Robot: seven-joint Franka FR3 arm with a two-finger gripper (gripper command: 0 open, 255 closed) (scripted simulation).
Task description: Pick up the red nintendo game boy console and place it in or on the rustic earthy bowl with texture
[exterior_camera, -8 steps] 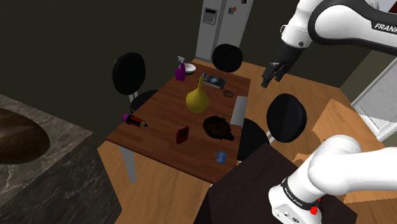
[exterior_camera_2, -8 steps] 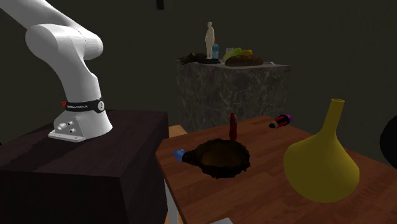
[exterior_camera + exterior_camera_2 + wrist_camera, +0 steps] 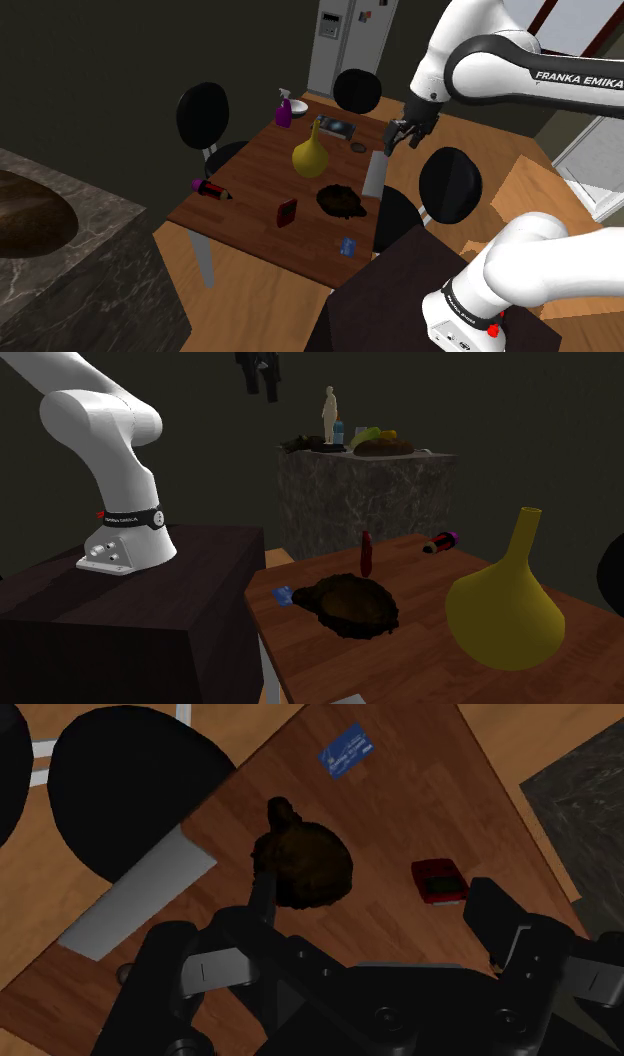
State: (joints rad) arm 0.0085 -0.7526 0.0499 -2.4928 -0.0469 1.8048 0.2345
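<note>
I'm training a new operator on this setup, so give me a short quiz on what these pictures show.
1. True or false: the gripper is open and holds nothing.
2. Which thing lies nearest the stand? A) yellow vase B) blue card C) purple bottle
3. Where is the red console in relation to the bowl?

Key: 1 true. 2 B. 3 On the table, beside the bowl and not touching it.
</note>
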